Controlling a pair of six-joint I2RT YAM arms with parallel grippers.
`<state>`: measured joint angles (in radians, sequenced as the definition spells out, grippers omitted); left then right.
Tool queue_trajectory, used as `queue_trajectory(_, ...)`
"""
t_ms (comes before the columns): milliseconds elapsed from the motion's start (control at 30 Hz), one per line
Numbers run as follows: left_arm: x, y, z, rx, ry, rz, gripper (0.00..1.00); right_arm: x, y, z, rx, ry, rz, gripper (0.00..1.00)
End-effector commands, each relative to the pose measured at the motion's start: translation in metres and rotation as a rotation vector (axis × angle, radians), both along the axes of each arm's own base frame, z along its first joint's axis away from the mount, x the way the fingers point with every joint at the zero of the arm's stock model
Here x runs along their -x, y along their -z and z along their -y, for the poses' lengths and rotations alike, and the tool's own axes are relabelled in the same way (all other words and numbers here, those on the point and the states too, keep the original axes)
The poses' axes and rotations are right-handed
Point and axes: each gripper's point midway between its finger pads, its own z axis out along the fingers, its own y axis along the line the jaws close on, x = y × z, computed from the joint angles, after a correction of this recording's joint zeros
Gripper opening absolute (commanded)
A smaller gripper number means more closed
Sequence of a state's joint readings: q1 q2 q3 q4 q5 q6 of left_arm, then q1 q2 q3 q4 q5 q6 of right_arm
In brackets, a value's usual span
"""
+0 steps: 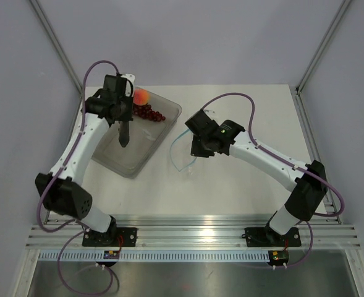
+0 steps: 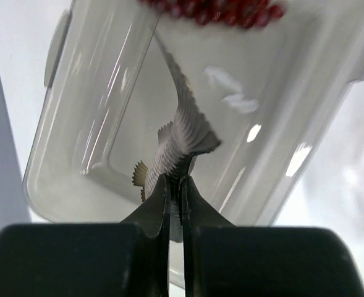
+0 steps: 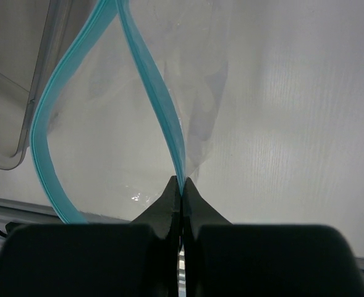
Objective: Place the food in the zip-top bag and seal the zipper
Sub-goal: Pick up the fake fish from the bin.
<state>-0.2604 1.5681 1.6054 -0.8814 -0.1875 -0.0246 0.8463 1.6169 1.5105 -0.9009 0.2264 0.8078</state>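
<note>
grapes (image 2: 212, 11) blurred, cut off, pinched scaly fish

Bright, even overhead light, soft shadows; white glare patches on the tray (image 2: 256, 133), grapes (image 2: 219, 11) blurred.

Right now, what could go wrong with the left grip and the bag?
1. Left gripper is shut on a fish, not the grapes: it may slip or tear.
2. Right gripper pinches one zipper lip; the zip-top bag mouth may sag shut.
</note>
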Motion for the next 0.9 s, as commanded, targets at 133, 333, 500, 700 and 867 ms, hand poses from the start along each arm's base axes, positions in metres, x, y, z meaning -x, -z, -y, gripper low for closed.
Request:
queue_trajectory(133,0.035,-0.129,0.057,0.425,0.197,0.392,0.0,-0.016,-0.023,-0.026,-0.079,-0.025,0.067,0.0)
queue_trajectory(333,0.073,-0.17,0.09,0.683,0.325,0.474,0.0,-0.024,-0.03,-0.044,-0.116,-0.052,0.074,0.0)
queue_trajectory(500,0.098,-0.185,0.107,0.857,0.376,0.491,0.0,-0.027,-0.034,-0.053,-0.141,-0.064,0.07,0.0)
queue_trajectory(700,0.111,-0.18,0.118,0.898,0.381,0.558,0.0,-0.025,-0.038,-0.057,-0.183,-0.068,0.07,0.0)
queue_trajectory(867,0.112,-0.158,0.134,0.843,0.41,0.556,0.0,-0.022,-0.043,-0.062,-0.222,-0.072,0.06,0.0)
